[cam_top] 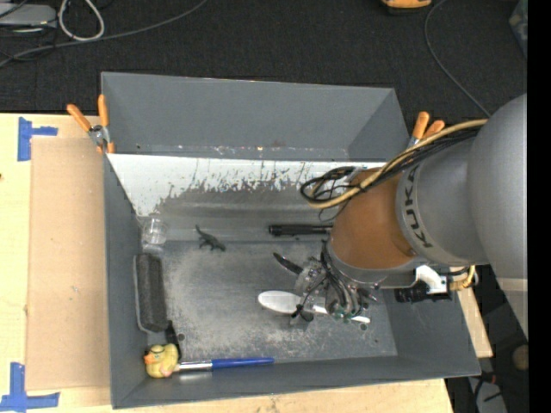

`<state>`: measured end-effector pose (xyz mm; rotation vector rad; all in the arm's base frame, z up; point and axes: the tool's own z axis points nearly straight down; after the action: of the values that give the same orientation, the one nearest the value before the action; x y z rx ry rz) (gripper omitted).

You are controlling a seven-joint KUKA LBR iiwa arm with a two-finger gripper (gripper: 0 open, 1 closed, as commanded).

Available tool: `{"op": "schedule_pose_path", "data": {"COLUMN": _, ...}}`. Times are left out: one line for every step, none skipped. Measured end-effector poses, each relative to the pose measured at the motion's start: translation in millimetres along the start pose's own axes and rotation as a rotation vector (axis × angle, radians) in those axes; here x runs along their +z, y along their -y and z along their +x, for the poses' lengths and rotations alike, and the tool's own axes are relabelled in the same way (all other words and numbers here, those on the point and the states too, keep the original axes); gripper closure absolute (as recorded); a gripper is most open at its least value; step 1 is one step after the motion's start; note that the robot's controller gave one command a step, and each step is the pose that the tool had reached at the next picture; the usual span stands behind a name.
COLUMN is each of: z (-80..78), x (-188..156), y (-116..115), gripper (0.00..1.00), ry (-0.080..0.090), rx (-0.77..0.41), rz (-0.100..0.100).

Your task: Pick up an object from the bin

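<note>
My gripper is low over the right half of the bin floor, its dark fingers partly hidden under the orange wrist cover. Right beside its fingertips lies a white spoon-shaped thing, bowl to the left; whether the fingers touch it I cannot tell. A thin black strip lies just above the gripper. A black pen-like stick rests along the back wall's foot.
A small dark lizard-like toy lies mid-left. A clear plastic piece sits at the left corner, a long black brush-like bar along the left wall, and a yellow duck-like toy and a tool with a blue handle along the front.
</note>
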<state>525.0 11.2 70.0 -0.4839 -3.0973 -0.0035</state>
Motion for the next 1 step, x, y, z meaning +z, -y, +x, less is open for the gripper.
{"op": "schedule_pose_path", "data": {"z": 0.0, "x": 0.0, "y": 0.0, "gripper": 1.00, "ry": 0.000, "rx": -0.001, "rz": 0.000}}
